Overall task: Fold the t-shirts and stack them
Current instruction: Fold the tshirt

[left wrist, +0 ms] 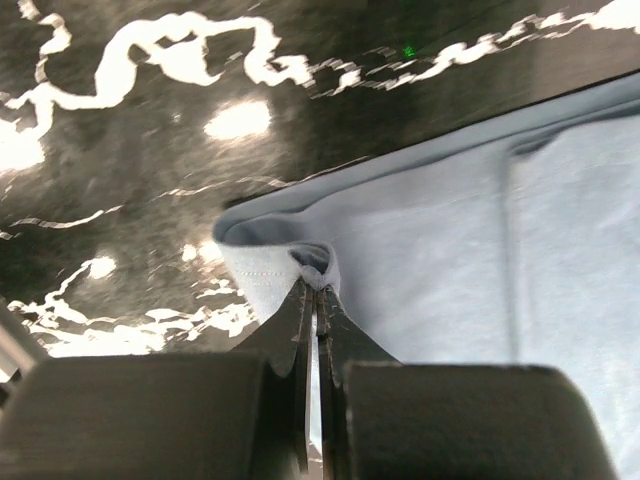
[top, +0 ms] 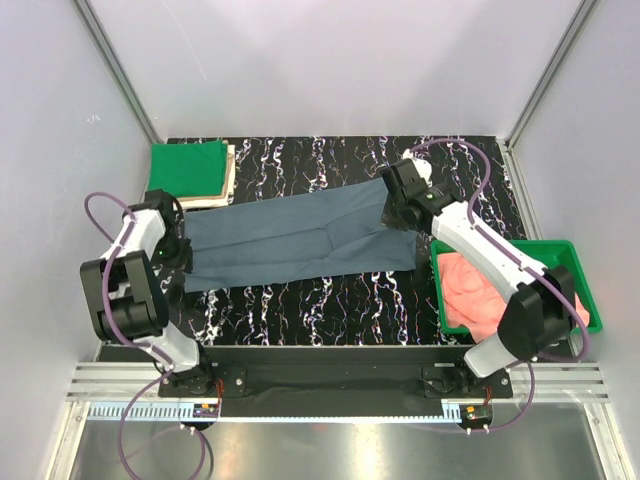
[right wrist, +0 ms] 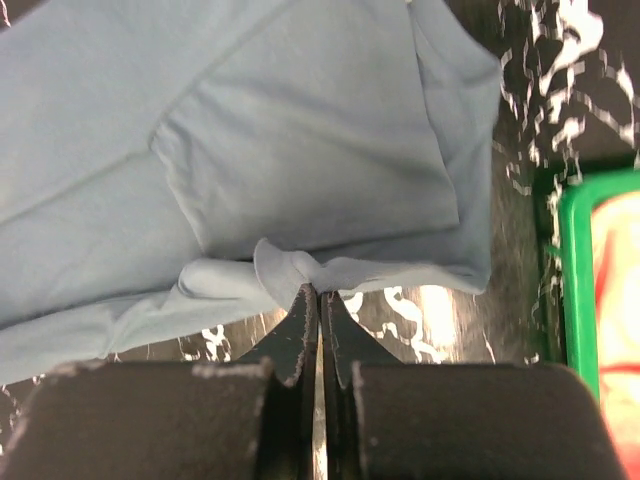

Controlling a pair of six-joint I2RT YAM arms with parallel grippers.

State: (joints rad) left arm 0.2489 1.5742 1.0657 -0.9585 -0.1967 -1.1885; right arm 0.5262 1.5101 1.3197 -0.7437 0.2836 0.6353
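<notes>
Mid-fold, the left gripper [left wrist: 316,286] and right gripper [right wrist: 320,291] each pinch opposite ends of the grey-blue t-shirt [top: 300,235] (seemingly its hems), needing to lay it down next.

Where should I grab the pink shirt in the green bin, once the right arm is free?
Pinch a raised fold atop the pink shirt, coming straight down. It lies crumpled in a heap, and the walls of the green bin would likely block any sideways approach.
</notes>
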